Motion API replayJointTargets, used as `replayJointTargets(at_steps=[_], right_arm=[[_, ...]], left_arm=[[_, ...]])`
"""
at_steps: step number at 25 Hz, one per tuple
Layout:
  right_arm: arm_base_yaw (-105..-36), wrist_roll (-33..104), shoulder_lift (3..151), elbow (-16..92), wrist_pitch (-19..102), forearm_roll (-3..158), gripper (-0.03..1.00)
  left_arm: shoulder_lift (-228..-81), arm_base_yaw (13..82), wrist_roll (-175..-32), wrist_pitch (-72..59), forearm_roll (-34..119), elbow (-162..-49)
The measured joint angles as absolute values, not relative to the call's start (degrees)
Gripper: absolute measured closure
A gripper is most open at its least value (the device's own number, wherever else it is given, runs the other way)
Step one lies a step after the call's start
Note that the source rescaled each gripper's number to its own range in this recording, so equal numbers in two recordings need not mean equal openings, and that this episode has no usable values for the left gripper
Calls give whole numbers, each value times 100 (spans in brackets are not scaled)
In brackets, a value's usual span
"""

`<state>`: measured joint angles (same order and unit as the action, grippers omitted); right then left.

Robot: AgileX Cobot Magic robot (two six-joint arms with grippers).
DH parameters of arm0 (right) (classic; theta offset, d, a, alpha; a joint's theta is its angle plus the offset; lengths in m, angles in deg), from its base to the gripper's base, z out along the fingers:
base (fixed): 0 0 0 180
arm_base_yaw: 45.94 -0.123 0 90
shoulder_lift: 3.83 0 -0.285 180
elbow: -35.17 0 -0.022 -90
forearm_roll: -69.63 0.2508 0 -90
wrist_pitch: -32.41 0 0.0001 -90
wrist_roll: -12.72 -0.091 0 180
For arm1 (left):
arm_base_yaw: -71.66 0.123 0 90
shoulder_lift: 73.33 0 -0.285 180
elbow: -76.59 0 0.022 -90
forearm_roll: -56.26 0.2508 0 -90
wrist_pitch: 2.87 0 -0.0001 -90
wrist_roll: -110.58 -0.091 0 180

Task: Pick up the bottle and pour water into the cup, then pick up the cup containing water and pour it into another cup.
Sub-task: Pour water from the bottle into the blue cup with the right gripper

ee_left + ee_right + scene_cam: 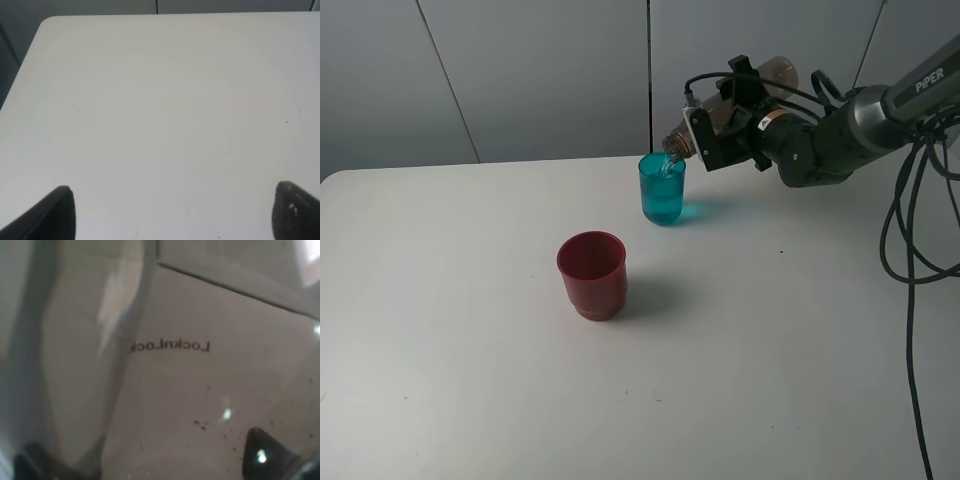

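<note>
The right arm reaches in over the far side of the white worktop [470,380] and holds the bottle [680,143] tipped well past level, its base up toward the wall and its narrow neck slanting down. The right fingers [262,452] are clamped on the bottle's body. In the right wrist view the smoky plastic fills almost everything, with mirrored lettering across it and the dark fingertips pressed at its sides. The mouth of the bottle hangs just above the rim of the cup [662,190], and a thin run of water [668,166] falls from it into the teal tumbler, which stands upright on the worktop; how full it is cannot be told. Another cup [592,272], the squat red one, stands upright nearer the camera and to the left of the teal one, clearly apart from it. The left fingers [55,215] are spread wide with nothing between them, hanging over bare worktop near its corner; they do not appear in the high view.
</note>
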<state>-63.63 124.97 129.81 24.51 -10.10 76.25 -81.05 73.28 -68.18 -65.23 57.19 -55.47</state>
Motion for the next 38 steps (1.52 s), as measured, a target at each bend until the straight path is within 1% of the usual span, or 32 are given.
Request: replayJointTargets(at_steps=[20, 38], right_arm=[[-6363, 12717, 12981, 2451, -1057, 7453, 96], [-6363, 12874, 12981, 2473, -1223, 6734, 96]], left_arm=[[-8105, 7328, -6829, -6523, 5719, -5547], [-8105, 7328, -6832, -6523, 5719, -5547]])
